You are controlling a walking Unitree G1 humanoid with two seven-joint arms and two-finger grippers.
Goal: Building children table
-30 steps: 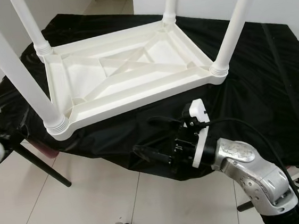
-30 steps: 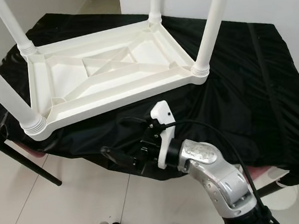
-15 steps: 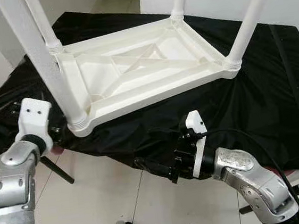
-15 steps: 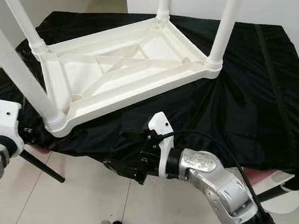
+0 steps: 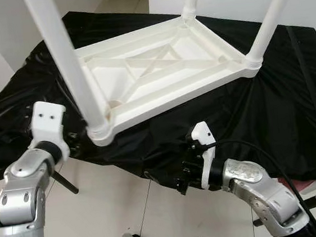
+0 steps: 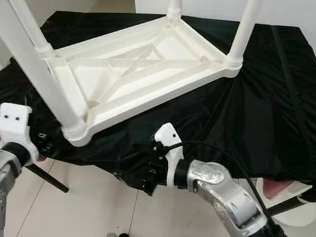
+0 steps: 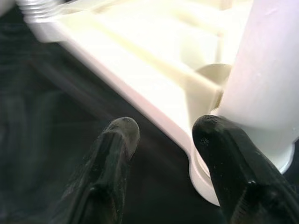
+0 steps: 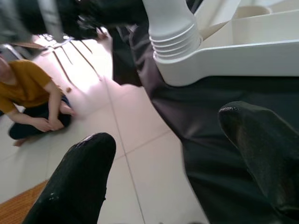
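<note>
Black cloth (image 5: 291, 99) drapes the whole surface, and on it lies the white plastic children's table (image 5: 159, 73), upside down, its ribbed underside facing up and its four legs rising out of the corner sockets. The nearest leg (image 5: 67, 65) stands at the corner closest to the robot, at the cloth's front edge. The left end effector (image 7: 163, 140) is low at that corner, just beside the base of the leg: in the left wrist view its two black fingers (image 7: 117, 154) are spread apart and hold nothing, one fingertip right against the leg's threaded collar, the other over the dark cloth. The right end effector (image 8: 173, 154) is held a little above the surface, at its front edge, fingers wide open and empty, pointing toward the same corner socket (image 8: 173, 42), which sits apart from its tips. Pale floor tiles (image 5: 100, 215) show beneath. In the right wrist view a person in an orange top (image 8: 23, 93) sits on the floor, well apart from the table.
</note>
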